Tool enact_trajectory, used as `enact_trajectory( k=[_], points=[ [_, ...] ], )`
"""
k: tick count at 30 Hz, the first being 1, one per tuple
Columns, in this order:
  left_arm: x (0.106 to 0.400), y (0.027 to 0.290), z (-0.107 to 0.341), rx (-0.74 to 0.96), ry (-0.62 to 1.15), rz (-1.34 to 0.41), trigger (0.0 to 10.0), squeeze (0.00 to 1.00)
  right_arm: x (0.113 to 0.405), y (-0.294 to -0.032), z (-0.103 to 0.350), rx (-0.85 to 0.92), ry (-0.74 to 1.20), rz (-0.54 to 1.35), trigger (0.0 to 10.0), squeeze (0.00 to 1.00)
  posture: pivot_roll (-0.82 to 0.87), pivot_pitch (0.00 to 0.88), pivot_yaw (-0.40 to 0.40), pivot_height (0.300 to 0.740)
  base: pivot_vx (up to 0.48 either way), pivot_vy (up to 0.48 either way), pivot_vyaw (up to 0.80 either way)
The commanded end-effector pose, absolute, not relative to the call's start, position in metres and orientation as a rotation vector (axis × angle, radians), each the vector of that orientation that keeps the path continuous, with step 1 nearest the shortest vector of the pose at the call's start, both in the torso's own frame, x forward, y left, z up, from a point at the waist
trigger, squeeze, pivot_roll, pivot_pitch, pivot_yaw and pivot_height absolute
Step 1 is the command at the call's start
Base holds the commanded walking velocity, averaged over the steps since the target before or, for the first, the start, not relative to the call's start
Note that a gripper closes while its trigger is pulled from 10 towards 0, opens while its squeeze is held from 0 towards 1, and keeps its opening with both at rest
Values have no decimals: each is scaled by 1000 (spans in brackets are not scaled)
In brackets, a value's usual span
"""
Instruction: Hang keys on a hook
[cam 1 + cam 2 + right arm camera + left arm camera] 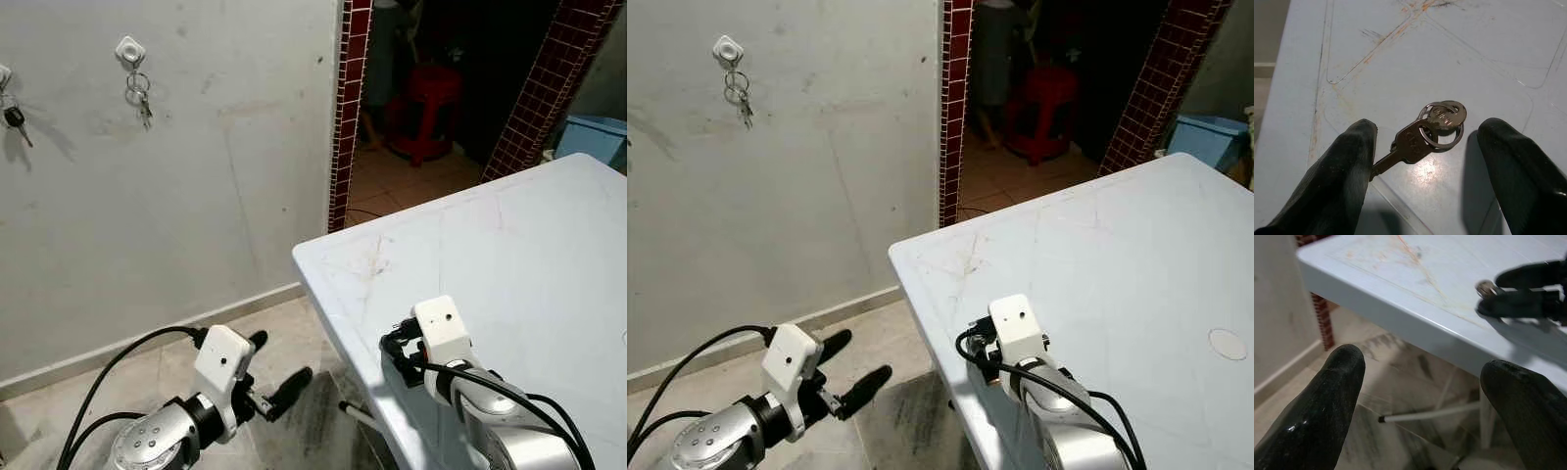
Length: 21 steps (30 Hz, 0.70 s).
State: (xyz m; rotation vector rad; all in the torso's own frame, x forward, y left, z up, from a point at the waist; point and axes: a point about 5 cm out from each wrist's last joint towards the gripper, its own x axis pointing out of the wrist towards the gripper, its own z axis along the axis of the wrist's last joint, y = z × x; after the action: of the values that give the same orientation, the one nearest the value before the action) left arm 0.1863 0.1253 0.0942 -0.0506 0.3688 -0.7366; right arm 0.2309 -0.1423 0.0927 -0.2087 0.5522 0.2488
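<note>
Hovering spread-fingered, your right end effector (1420, 161) bracketed the keys (1425, 134) lying on the white surface (529, 255); pickup was in hand. Next: close, then carry them to a wall hook (129, 49). Your left end effector (1425, 401) hung open.

1. Both arms have rounded silver shells.
2. Each wrist carries a white, boxy camera housing with a small dark lens hole.
3. Black cables loop from the housings back along the arms.
4. The left claw (279, 377) and right claw (1425, 161) have long, black, glossy fingers with rounded tips.
</note>
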Motion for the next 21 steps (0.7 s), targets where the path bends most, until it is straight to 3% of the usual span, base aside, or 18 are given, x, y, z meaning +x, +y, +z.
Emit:
enact_trajectory(
  k=[1,2,3,13,21],
  points=[
    [186,125,93,-51,396,-773,10000,0,235,-146,93,-217,543,216,10000,0,56,0,-9,740,0,0,0],
    [186,125,93,-51,401,-778,10000,0,235,-146,93,-216,542,214,3137,0,56,0,-9,740,0,0,0],
    [185,125,93,-46,404,-786,10000,0,235,-147,92,-205,545,213,0,0,54,0,-5,740,0,0,0],
    [186,127,94,-28,413,-799,10000,0,243,-151,92,-184,534,175,0,0,55,0,1,740,0,0,0],
    [186,127,94,-22,410,-787,10000,0,267,-150,99,-179,473,183,0,0,68,0,-1,740,0,0,0]
  ],
)
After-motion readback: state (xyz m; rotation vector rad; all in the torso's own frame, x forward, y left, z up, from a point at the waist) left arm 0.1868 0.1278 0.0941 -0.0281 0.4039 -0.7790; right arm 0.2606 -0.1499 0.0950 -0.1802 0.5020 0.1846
